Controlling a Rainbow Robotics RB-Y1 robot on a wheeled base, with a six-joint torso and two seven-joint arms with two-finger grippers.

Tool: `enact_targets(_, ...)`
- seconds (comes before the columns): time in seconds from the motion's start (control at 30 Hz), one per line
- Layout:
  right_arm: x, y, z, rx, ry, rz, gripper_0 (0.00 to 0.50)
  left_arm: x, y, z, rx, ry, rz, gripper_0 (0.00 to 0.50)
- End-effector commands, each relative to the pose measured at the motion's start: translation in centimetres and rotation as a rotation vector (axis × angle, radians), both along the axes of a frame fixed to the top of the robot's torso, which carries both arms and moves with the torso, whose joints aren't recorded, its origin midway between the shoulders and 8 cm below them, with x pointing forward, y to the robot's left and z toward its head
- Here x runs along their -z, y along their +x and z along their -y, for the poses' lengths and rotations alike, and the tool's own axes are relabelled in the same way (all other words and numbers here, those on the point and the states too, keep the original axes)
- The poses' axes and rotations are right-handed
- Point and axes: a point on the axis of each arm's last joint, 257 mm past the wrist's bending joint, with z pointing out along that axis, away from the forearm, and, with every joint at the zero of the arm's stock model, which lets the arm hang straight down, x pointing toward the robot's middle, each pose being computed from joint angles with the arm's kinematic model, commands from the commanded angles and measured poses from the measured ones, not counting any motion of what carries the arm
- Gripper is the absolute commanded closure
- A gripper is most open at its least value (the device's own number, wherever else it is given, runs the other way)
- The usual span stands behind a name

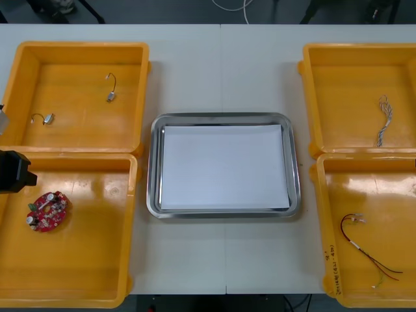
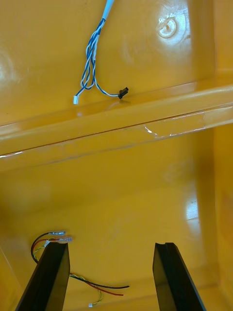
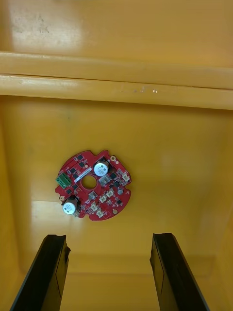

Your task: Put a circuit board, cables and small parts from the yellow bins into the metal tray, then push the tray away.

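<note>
— Circuit board [image 1: 47,211], where vs the metal tray [image 1: 155,162]?
— Left of the tray, in the yellow bin [image 1: 91,260] beside the tray's near-left corner, out toward the bin wall farthest from the tray. Flat, component side up.
— Which arm takes it?
— Left, I'd say. Left gripper [image 3: 109,236] hangs over that same bin, fingers spread wide, nothing between them. The board [image 3: 93,185] lies just ahead of the fingertips, a bit off-centre toward one finger [image 3: 54,262].
— Long axis?
— None, it's round. Green connector on the rim, hole in the middle. It's wider than the open gripper, so grip it by an edge or a raised part, not across.
— Surface, room?
— Glossy bin floor, smooth, so the board may skid when pinched. Bare floor all round it, walls apart from it, so there's room for a finger beside it.
— Right side?
— Right gripper [image 2: 111,245] also spread, holding nothing, over the yellow bin right of the tray's near corner. Red and yellow cable [image 2: 97,286] lies by one finger. Twisted blue and white cable [image 2: 92,63] is in the next bin, right of the tray's far corner.
— Small metal parts [image 1: 110,88]?
— Two, in the bin left of the tray's far corner.
— Tray?
— White inside, nothing in it. Task looks barely begun.
</note>
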Motion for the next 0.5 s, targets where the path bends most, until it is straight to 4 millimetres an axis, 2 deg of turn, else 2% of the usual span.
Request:
enact_targets(0.03, -1.57, -0.06, 1.66, -0.004, -0.035, 0.025, 0.000, -0.88, -0.54, -1.08, 0.082, 0.083, 0.007, 0.000)
enact_targets(0.5, -1.57, -0.06, 1.66, -0.004, -0.035, 0.025, 0.000, -0.88, -0.54, -1.08, 0.082, 0.083, 0.007, 0.000)
